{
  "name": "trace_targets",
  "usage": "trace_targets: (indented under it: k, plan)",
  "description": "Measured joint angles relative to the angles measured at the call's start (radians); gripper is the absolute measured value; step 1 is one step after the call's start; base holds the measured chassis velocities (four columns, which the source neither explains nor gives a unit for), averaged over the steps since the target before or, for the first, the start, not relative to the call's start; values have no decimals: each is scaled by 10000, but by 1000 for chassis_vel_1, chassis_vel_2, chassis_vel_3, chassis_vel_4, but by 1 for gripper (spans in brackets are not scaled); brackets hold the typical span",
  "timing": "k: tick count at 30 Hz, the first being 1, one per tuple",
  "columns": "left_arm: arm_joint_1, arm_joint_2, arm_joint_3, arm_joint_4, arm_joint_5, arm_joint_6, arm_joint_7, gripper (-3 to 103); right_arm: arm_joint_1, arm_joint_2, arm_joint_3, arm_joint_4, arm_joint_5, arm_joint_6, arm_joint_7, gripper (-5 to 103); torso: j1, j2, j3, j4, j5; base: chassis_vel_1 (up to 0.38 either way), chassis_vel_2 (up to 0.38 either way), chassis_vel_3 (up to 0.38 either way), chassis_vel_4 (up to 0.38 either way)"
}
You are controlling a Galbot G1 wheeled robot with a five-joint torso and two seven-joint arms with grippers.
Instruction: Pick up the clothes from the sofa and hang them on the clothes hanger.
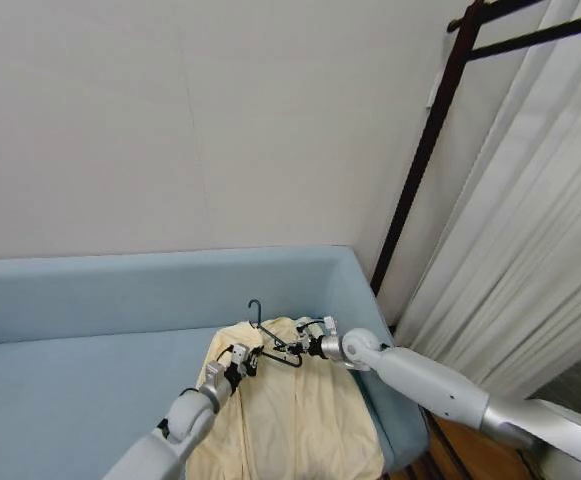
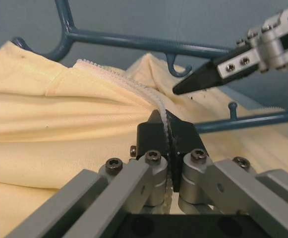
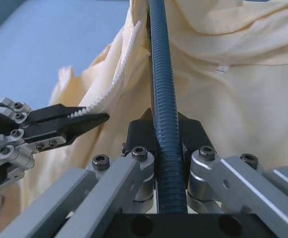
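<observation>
Currently the step in hand is fitting the garment onto the hanger; hanging has not yet begun. The sofa [image 1: 70, 380] carries the garment [image 1: 300, 420] at its right end. The left gripper [image 2: 168, 130] has its jaws clamped together on the garment's zip edge, raising that edge slightly above the folds below. The hanger [image 1: 275, 345] lies across the collar end, hook pointing up. The right gripper [image 3: 164, 131], just beside the left one, has its jaws clamped on the hanger's ribbed bar. Whether the hanger's arm has entered a shoulder cannot be told. Judged requirement for the next move: hold the zip edge open and slide the hanger's arm under it, both grips firm. The rack [image 1: 420, 170] stands well apart, beyond the sofa's right end.
</observation>
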Motion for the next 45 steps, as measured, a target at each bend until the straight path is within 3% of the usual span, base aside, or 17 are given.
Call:
trace_targets:
  k: [16, 21, 23, 25, 29, 34, 38, 40, 44, 45]
  plan:
    - [-796, -1027, 6, 1257, 114, -111, -566, 1, -30, 2203, -6, -2819, -3534, 999, -281, 8, 0, 0, 1, 4, -1, 0, 0, 0, 0]
    - [-945, -1221, 9, 1498, 111, -149, -570, 1, -172, 2482, -71, -3116, -4735, 1546, 375, 5, 0, 0, 1, 2, 0, 0, 0, 0, 0]
    - [-960, -1234, 32, 1514, 107, -154, -552, 1, -232, 2552, -81, -3229, -5227, 1873, 684, 14, 0, 0, 1, 2, -1, 0, 0, 0, 0]
    - [-962, -1226, 37, 1514, 104, -157, -543, 1, -271, 2607, -87, -3314, -5549, 2065, 1029, 14, 0, 0, 1, 3, 0, 0, 0, 0, 0]
    - [-893, -1090, 16, 1444, 99, -159, -533, 1, -374, 2782, -66, -3463, -6032, 2396, 2251, 36, 1, 0, 1, 3, 0, 0, 0, 0, 0]
    - [-813, -1001, -51, 1343, 95, -162, -528, 1, -431, 2792, -50, -3293, -6053, 2419, 2647, 47, 0, 0, 1, 4, -1, 0, 0, 0, 0]
    - [-690, -969, -140, 1273, 92, -189, -527, 1, -457, 2643, -37, -2823, -6037, 2463, 3211, 68, 0, 0, 1, 4, 0, 0, 0, 0, 0]
    - [-658, -962, -158, 1262, 92, -197, -527, 1, -436, 2554, -6, -2679, -6025, 2465, 3271, 68, 0, 0, 1, 3, 0, 0, 0, 0, 0]
    - [-560, -952, -233, 1222, 94, -223, -527, 1, -228, 1945, 232, -1959, -5772, 2207, 3434, 90, 0, 2, 0, 2, 0, 0, 0, 0, 0]
    - [-560, -952, -233, 1222, 94, -223, -527, 1, -228, 1945, 232, -1959, -5772, 2207, 3434, 90, 0, 2, 0, 2, 0, 0, 0, 0, 0]
